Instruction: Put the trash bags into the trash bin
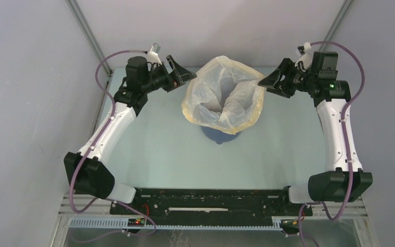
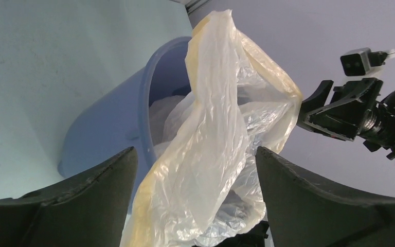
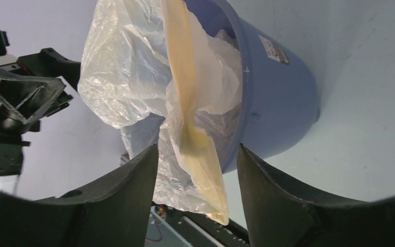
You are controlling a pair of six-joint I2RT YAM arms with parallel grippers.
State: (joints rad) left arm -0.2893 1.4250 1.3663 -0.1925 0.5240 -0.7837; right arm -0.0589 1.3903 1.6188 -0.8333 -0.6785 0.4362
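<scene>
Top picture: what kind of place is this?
Probably a robot test lab, not a home. Plain grey walls close around a pale table, a left arm and a right arm are bolted at its near edge, with a blue bin and plastic bag.

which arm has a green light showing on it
The right arm: a small green light glows near its wrist in the top view; none shows on the left arm.

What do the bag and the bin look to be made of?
Trash bag: probably thin plastic film. It is translucent, crinkled and glossy, with a yellow band along the rim. Trash bin: probably rigid moulded plastic. Its wall is smooth, opaque blue with a slight sheen.
</scene>
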